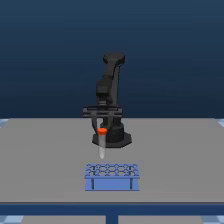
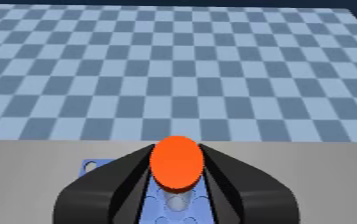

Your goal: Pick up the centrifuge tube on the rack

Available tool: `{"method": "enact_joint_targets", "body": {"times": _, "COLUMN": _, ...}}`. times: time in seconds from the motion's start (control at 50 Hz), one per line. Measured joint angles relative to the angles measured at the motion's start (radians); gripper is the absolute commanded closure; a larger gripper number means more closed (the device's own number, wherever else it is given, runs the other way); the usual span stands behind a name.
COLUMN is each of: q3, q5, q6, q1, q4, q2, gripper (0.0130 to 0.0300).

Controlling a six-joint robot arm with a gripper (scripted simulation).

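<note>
The centrifuge tube [image 1: 102,142] hangs upright in the air, whitish with an orange-red cap, its tapered tip clear above the rack. My gripper [image 1: 102,131] is shut on the centrifuge tube just below the cap. The light-blue rack [image 1: 112,176] stands on the grey table below the tube, towards the front. In the wrist view the orange cap [image 2: 176,162] fills the gap between my two black fingers [image 2: 112,185], and a strip of the rack [image 2: 170,207] with its round holes shows underneath.
The arm's black base [image 1: 117,137] stands on the grey table [image 1: 45,160] behind the rack. The table's front edge runs just below the rack. A blue checkered floor [image 2: 174,65] lies beyond the table in the wrist view.
</note>
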Motion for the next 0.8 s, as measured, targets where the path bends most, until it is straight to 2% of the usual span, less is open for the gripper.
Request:
{"method": "enact_joint_targets", "body": {"times": 0.3, "q3": -0.009, "q5": -0.014, "q6": 0.047, "q1": 0.0, "q4": -0.04, "q2": -0.005, "gripper": 0.03}}
{"method": "enact_joint_targets", "body": {"times": 0.8, "q3": -0.009, "q5": -0.018, "q6": 0.053, "q1": 0.0, "q4": -0.041, "q2": -0.005, "gripper": 0.03}}
